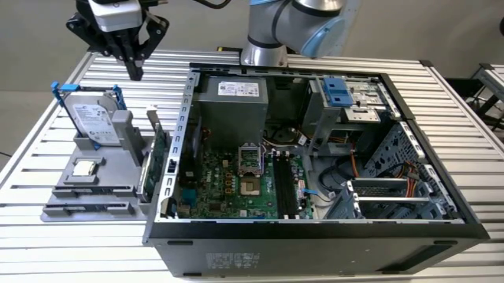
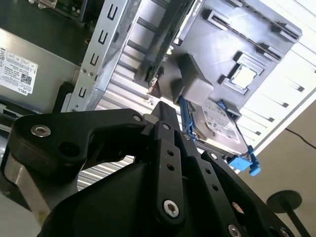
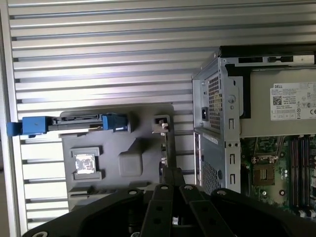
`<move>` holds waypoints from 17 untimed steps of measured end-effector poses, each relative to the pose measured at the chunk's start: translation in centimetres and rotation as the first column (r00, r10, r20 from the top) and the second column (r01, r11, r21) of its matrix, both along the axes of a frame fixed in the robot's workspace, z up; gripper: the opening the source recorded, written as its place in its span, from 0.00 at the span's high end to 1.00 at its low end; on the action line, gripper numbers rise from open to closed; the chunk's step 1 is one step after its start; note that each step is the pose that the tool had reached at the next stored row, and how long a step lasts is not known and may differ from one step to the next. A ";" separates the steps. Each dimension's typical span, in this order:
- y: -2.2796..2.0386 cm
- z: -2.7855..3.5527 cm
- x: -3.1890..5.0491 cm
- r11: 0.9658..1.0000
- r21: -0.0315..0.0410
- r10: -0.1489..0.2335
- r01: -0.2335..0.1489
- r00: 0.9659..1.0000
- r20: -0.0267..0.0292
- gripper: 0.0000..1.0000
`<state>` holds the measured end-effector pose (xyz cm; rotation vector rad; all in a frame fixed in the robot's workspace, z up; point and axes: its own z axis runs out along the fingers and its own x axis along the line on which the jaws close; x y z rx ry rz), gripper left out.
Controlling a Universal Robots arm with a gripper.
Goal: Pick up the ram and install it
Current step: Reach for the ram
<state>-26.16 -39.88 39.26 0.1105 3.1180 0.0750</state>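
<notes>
Exterior view: the black gripper (image 1: 136, 72), fingers (image 1: 134, 62) clenched on nothing, hangs near the far corner of the slatted metal desk (image 1: 47, 247) on the exterior view's left. The thin dark green ram stick (image 1: 147, 177) seems to stand edgewise in the grey plastic holder (image 1: 55, 212), beside the open black computer case (image 1: 315, 236). Second wrist view: a blue-framed hard drive (image 2: 217, 121) crowds the holder. First wrist view: bare desk flanks it, so a plumb descent looks wisest.
</notes>
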 end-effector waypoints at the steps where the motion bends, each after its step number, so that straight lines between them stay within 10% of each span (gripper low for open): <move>1: 0.00 0.00 -0.10 1.000 0.000 0.000 0.000 1.000 0.000 1.00; 17: 0.00 0.00 -2.15 1.000 0.000 0.000 0.000 1.000 0.000 1.00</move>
